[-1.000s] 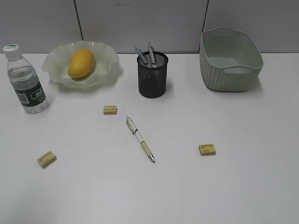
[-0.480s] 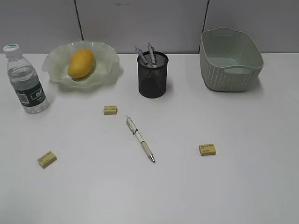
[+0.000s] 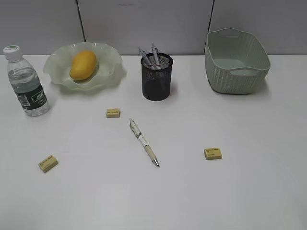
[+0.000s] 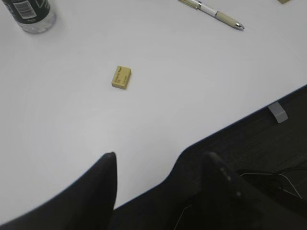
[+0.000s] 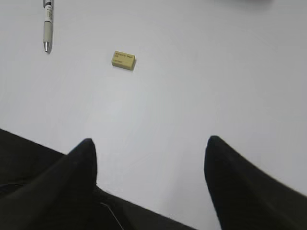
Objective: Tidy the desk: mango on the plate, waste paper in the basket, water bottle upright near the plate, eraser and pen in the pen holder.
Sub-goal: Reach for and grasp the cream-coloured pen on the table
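Erasers lie in three spots on the white tabletop (image 3: 240, 191). One eraser (image 4: 121, 77) lies ahead of my left hand (image 4: 160, 170), a bit to the left, well apart from it. My left hand hovers well above the near edge of the tabletop with its two dark fingers (image 4: 103, 182) apart, and it holds nothing. Another eraser (image 5: 123, 60) lies ahead of my right hand (image 5: 148, 163), also well apart. My right hand has its fingers (image 5: 225, 172) spread wide, and it holds nothing too. The third eraser (image 3: 113, 112) lies farther back, near the plate (image 3: 110, 72) and the pen holder (image 3: 156, 79).

A loose pen (image 3: 144, 143) lies flat in the middle of the tabletop, between the erasers, with its tip toward me. It touches none of them. In my left wrist view the pen (image 4: 211, 10) is far ahead and to the right. In my right wrist view it is far ahead and to the left.

At the back, the mango (image 3: 83, 64) lies on the plate. The water bottle (image 3: 26, 81) stands upright just left of the plate. The pen holder stands in the middle with some pens poking out. The basket (image 3: 237, 72) stands at the back right. It is empty.
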Controlling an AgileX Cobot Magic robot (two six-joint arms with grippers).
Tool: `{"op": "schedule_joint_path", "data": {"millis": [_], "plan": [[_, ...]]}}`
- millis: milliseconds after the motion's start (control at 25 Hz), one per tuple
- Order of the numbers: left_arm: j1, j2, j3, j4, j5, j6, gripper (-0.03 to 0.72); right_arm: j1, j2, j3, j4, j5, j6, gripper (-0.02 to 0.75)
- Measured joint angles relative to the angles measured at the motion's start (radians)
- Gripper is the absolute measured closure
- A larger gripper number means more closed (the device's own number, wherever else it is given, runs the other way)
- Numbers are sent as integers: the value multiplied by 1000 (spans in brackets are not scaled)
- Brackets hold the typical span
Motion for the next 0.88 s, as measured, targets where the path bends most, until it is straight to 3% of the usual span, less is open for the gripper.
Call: {"op": "schedule_joint_path", "data": {"millis": [480, 880], "plan": [[0, 0, 0, 0, 0, 0, 256, 6, 704, -338, 26, -74, -2, 187], [0, 0, 0, 1, -1, 0, 256, 151, 1095, -679, 39, -49, -2, 186]]}}
